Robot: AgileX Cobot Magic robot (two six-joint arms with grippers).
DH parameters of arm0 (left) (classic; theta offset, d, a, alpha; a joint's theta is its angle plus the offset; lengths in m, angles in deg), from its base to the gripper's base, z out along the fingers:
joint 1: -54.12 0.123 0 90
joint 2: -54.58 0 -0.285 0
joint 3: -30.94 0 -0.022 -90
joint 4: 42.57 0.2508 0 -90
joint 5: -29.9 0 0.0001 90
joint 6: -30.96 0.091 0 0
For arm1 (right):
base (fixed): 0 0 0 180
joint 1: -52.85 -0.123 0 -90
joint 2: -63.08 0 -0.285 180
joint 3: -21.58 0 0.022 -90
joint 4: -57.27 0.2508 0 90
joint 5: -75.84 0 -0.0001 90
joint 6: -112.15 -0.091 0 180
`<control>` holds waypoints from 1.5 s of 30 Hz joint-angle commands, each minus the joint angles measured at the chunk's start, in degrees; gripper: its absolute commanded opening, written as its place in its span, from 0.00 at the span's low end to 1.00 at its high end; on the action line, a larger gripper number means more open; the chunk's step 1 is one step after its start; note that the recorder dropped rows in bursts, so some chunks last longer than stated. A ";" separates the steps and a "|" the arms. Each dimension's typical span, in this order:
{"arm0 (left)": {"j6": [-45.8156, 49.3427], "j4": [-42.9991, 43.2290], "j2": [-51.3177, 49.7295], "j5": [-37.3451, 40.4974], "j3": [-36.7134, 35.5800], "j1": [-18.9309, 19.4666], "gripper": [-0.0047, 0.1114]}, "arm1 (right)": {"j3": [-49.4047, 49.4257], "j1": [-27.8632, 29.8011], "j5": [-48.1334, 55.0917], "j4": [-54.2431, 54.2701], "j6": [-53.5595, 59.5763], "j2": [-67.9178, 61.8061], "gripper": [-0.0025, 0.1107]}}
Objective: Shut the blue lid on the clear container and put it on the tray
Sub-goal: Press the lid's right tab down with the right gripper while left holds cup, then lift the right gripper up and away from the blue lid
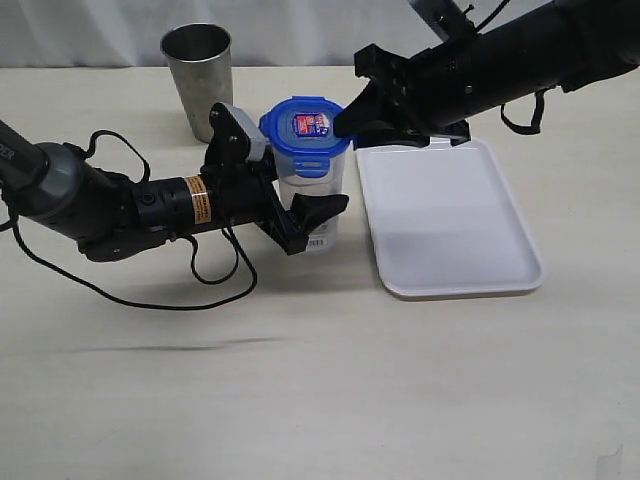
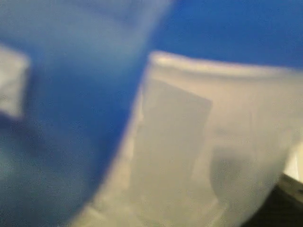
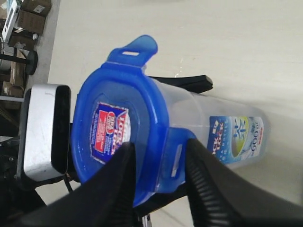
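Cream tabletop [image 1: 320, 380], pale backdrop [image 1: 90, 30] behind. Left end effector [image 1: 302, 208] grips the clear container [image 1: 328, 185], upright just beside the tray [image 1: 450, 230], blue lid [image 1: 305, 125] on top. Right end effector [image 3: 160, 156] straddles a lid tab; I cannot tell whether it is clamping.

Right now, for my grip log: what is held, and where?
Left gripper clamps the clear container around its body. Right gripper straddles a clip tab on the blue lid; grip unclear.
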 commanded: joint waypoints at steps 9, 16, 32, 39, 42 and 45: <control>-0.53 0.97 -0.63 2.41 -0.19 -0.63 0.04 | 0.87 -0.87 5.60 -3.17 2.65 -5.67 0.26; -0.53 0.97 -0.63 2.41 -0.19 -0.63 0.04 | 0.87 -0.87 6.31 -1.52 4.15 -5.77 0.26; -0.50 1.23 -0.63 2.41 -0.19 -0.63 0.04 | 1.09 -0.87 8.10 -0.73 5.38 -7.96 0.26; -0.50 1.23 -0.63 2.41 -0.19 -0.63 0.04 | 1.09 -0.87 9.11 0.57 6.72 -7.96 0.36; -0.50 1.23 -0.63 2.41 -0.19 -0.63 0.04 | 1.09 -0.77 9.34 0.80 6.72 -7.96 0.39; -0.50 1.23 -0.63 2.41 -0.19 -0.63 0.04 | 0.98 -0.57 9.69 0.31 7.25 -7.96 0.39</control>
